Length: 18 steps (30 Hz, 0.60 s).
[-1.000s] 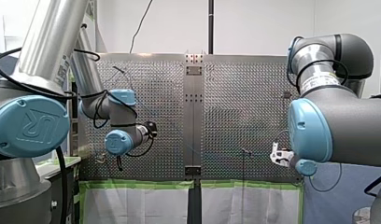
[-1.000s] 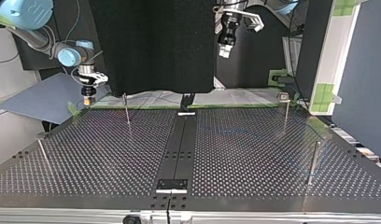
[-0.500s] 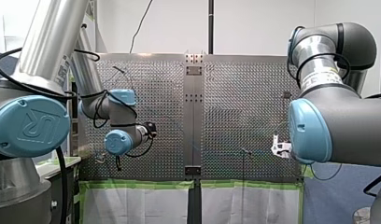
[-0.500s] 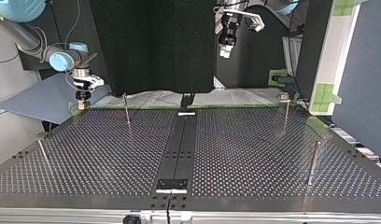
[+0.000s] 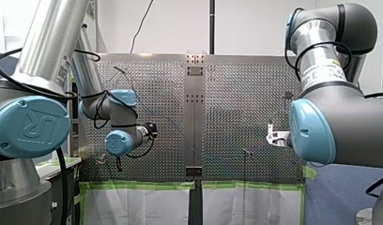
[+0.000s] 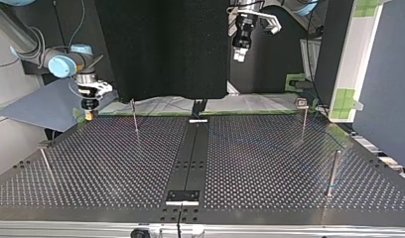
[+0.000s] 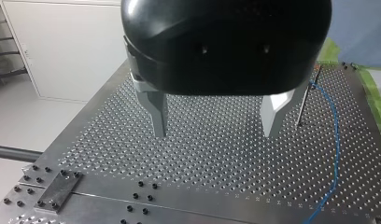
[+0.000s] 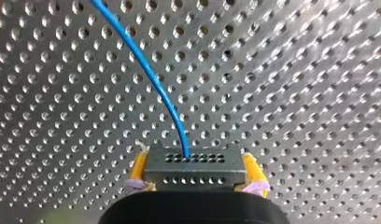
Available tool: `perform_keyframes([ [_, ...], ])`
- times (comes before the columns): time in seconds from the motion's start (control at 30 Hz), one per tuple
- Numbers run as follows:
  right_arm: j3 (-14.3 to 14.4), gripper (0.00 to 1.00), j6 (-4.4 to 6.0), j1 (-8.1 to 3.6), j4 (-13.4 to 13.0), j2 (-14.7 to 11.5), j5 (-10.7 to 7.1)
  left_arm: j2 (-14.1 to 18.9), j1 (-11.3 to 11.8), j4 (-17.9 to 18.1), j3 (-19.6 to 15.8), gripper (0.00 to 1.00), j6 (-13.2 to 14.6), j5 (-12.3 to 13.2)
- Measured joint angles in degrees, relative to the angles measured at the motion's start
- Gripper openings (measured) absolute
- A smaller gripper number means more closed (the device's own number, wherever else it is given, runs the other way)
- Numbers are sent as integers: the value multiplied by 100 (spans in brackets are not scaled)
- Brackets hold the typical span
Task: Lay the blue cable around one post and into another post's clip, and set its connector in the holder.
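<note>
One connector (image 8: 193,176) was clamped between the yellow pads (image 8: 140,164) of my right hand (image 8: 196,164), over the bench (image 8: 296,93) at the top view's far left; one blue cable (image 8: 146,70) ran from it. My left hand (image 7: 214,133) hung wide open and empty. Four posts (image 6: 333,171) stood on the bench.

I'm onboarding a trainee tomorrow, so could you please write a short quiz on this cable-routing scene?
1. True or false: my left gripper holds the blue cable.
2. Which gripper is shut on the connector? A my left, B my right gripper, C neither.
3. Fill in: in the left wrist view, the cable lies near a thin upright metal ____.
Key: 1 false; 2 B; 3 post.
</note>
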Motion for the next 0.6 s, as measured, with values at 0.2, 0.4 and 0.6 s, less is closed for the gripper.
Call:
perform_keyframes([
  [0.2,152,0,1,227,79,-295,139,-1,-1,-14,-3,100,-6,1],
  [0.4,175,0,79,538,122,-613,435,-1,-1,-20,-29,100,-11,-3],
  [0.6,195,0,121,806,306,-903,690,-1,0,-22,-33,100,-27,0],
])
